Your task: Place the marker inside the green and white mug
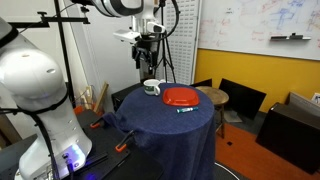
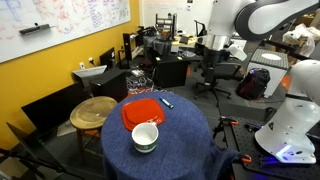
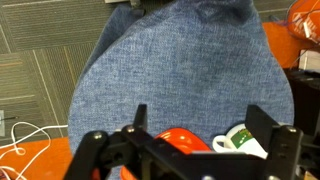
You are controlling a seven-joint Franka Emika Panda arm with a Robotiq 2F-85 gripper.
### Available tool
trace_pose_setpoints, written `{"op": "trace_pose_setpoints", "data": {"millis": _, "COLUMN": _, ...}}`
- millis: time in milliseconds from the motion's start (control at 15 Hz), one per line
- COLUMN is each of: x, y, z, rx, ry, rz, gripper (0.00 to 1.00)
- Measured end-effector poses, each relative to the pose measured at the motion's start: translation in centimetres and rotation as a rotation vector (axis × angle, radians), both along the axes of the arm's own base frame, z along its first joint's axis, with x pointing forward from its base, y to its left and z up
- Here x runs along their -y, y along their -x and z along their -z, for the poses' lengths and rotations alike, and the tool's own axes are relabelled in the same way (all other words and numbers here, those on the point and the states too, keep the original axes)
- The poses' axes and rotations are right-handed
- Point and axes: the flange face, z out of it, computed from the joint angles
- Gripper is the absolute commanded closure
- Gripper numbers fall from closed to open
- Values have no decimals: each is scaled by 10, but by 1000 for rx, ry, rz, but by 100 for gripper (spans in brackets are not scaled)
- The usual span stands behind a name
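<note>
The marker (image 1: 185, 110) is a short dark teal stick lying on the blue-cloth table (image 1: 170, 135), beside the red plate (image 1: 181, 97). In an exterior view it lies past the plate's far edge (image 2: 167, 102). The green and white mug (image 1: 152, 87) stands upright next to the plate, and also shows in an exterior view (image 2: 146, 137) and the wrist view (image 3: 240, 140). My gripper (image 1: 147, 55) hangs high above the table, over the mug's side. Its jaws (image 3: 200, 122) are open and empty. The marker is out of the wrist view.
A round wooden stool (image 1: 212, 95) stands close to the table, seen too in an exterior view (image 2: 93, 110). Black chairs (image 1: 240, 98) and a yellow wall lie behind. Orange clamps (image 1: 122, 148) hold the cloth. The red plate (image 2: 142, 112) lies off the table's middle, toward the stool.
</note>
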Motion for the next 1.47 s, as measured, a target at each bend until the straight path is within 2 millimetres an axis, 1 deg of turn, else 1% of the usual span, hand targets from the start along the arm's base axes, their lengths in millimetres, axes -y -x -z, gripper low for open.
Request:
{"op": "trace_pose_setpoints", "data": {"millis": 200, "x": 9, "y": -16, "z": 2, "rx": 94, "ry": 23, "rz": 106, "gripper": 0}}
{"op": "trace_pose_setpoints", "data": {"millis": 400, "x": 21, "y": -29, "z": 9, "rx": 163, "ry": 39, "rz": 230, "gripper": 0}}
{"op": "trace_pose_setpoints", "data": {"millis": 733, "x": 40, "y": -49, "z": 29, "rx": 217, "ry": 67, "rz": 464, "gripper": 0}}
{"op": "trace_pose_setpoints", "data": {"millis": 933, "x": 51, "y": -62, "z": 43, "rx": 213, "ry": 89, "rz": 576, "gripper": 0}}
{"op": "trace_pose_setpoints", "data": {"millis": 1200, "x": 68, "y": -80, "z": 61, "rx": 193, "ry": 101, "rz": 654, "gripper": 0}}
{"op": "trace_pose_setpoints", "data": {"millis": 1467, "x": 90, "y": -100, "z": 83, "rx": 212, "ry": 110, "rz": 690, "gripper": 0}}
